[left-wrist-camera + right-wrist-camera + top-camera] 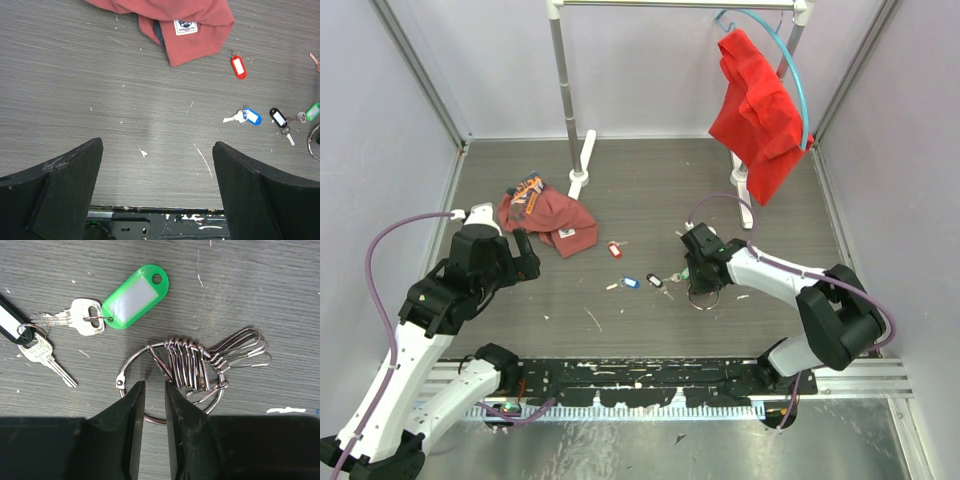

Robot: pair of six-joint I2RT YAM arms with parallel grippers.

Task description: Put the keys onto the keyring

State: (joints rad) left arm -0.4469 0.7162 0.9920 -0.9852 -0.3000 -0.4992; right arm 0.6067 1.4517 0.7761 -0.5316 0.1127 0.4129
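Low over the keyring (131, 361) with right fingers (120, 430) nearly pressed together, its near arc under the tips; nipped or not, cannot tell. Likely light, stiff, slippery: best pinched on bare wire beside the tips, clear of the clips (240, 347). Spread and empty, the left fingers (60, 190). Off to the left of the right tips, the keys (85, 322).

Green-tagged key (86, 321), silver keyring (120, 382)
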